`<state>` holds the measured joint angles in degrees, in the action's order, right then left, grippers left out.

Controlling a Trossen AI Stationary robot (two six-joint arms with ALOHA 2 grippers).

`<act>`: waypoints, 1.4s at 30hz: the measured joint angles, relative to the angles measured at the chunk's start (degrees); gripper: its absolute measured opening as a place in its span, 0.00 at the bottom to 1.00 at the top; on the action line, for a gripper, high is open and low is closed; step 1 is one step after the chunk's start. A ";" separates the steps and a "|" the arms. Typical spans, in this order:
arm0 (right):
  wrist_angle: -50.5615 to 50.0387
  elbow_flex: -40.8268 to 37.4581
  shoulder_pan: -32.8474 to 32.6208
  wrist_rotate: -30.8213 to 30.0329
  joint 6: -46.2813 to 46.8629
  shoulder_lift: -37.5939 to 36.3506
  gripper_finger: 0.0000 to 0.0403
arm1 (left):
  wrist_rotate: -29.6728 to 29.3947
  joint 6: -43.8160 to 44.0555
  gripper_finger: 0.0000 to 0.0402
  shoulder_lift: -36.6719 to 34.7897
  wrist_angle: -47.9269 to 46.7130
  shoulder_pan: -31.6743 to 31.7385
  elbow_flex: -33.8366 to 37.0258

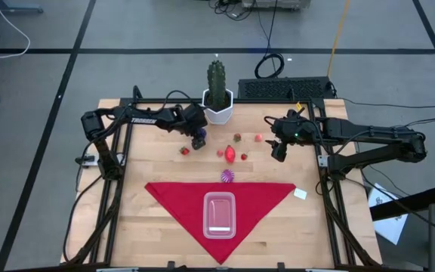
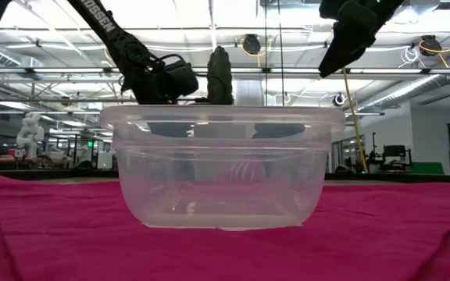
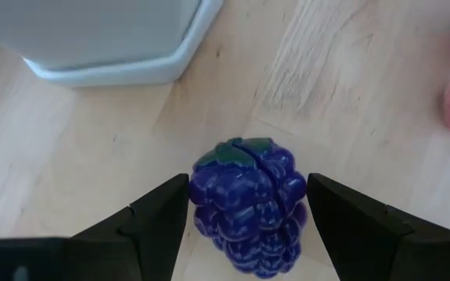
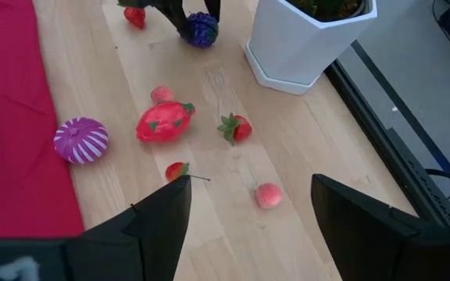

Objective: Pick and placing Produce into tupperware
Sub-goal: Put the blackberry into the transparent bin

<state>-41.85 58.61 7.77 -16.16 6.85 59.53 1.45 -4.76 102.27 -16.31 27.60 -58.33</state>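
Note:
The clear tupperware (image 1: 219,214) (image 2: 221,168) stands on a red triangular cloth (image 1: 172,195). Produce lies on the bare wood beyond it: a purple-white striped piece (image 1: 226,177) (image 4: 81,139), a large red piece (image 1: 231,154) (image 4: 164,121), small strawberries (image 1: 185,150) (image 4: 237,129) and a pink ball (image 4: 269,195). The dark purple grape bunch (image 3: 248,207) (image 4: 201,30) lies near the cactus pot. My left gripper (image 1: 198,140) (image 3: 248,226) is low and open, with one finger on either side of the grapes. My right gripper (image 1: 279,151) (image 4: 248,211) hovers open to the right of the produce.
A tall green cactus in a white pot (image 1: 217,106) (image 3: 116,39) stands at the table's far edge, just behind the grapes and my left gripper. A small white tag (image 1: 300,193) lies off the cloth's right corner. Bare wood shows to the left and right of the cloth.

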 joint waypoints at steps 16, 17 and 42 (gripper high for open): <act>0.02 0.00 0.00 0.22 -0.02 0.00 0.63 | 0.02 1.50 0.66 2.24 0.23 -0.01 0.01; 0.02 0.00 0.00 0.22 -0.02 0.00 0.63 | 0.02 1.98 0.66 2.24 0.23 -0.01 0.01; 0.02 0.00 0.00 0.20 -0.02 0.00 0.63 | 0.15 1.81 0.66 2.24 -0.20 -1.27 0.01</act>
<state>-41.82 58.61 7.77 -15.97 6.83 59.53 1.61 -2.95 104.51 -16.51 26.33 -58.33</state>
